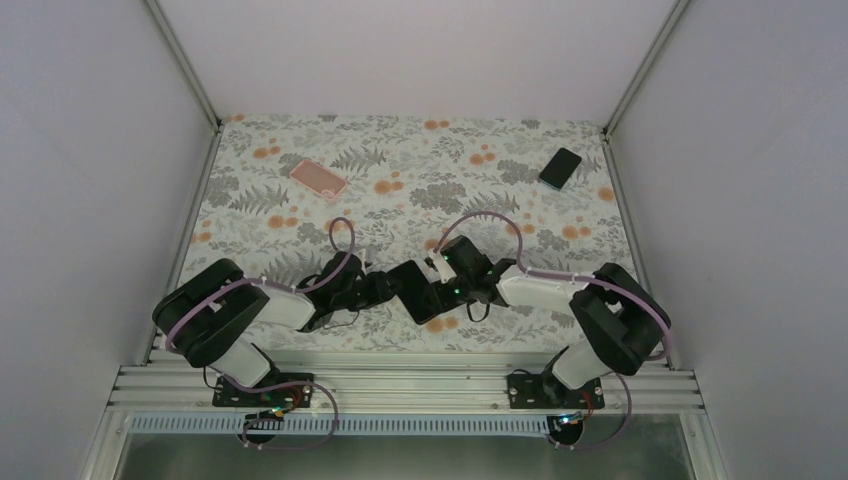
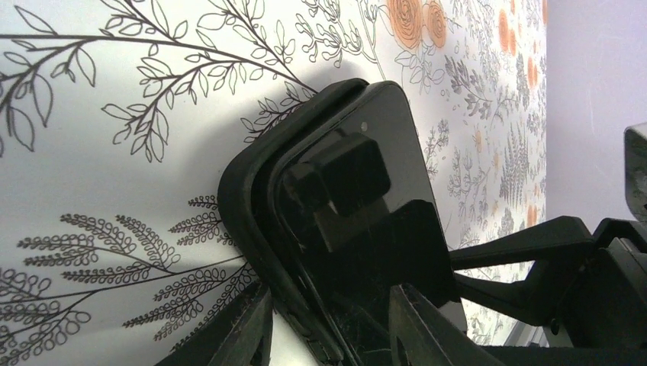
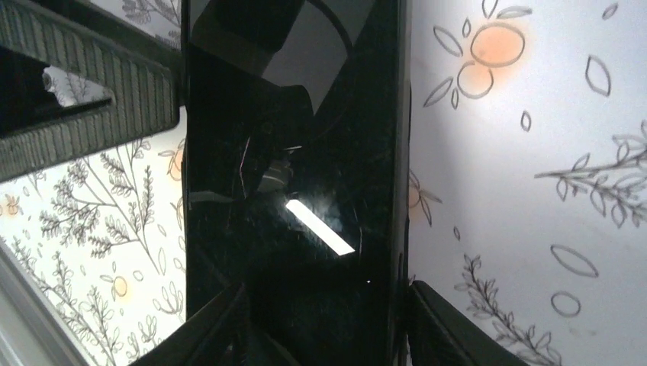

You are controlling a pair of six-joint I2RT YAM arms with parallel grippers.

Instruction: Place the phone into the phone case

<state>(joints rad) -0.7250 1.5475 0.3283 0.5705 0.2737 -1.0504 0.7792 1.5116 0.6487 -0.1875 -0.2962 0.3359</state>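
left gripper [image 2: 328, 305] straddles phone case [image 2: 244, 191], frame bottom; grip cannot tell | right gripper [image 3: 324, 301] straddles one long edge of phone [image 3: 297, 152]; grip cannot tell

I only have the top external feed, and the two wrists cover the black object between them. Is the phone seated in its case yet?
Observer: Not fully, judging by the left wrist view. The phone lies in the black case, but a gap shows between the case rim and the phone's edge around one corner.
Operator: And on the right?
Observer: The right gripper has one finger on each side of one long edge of the phone, with the glass facing its camera. I cannot tell whether it is touching.
Operator: And the left?
Observer: The left gripper straddles the case and phone together, one finger on either side.
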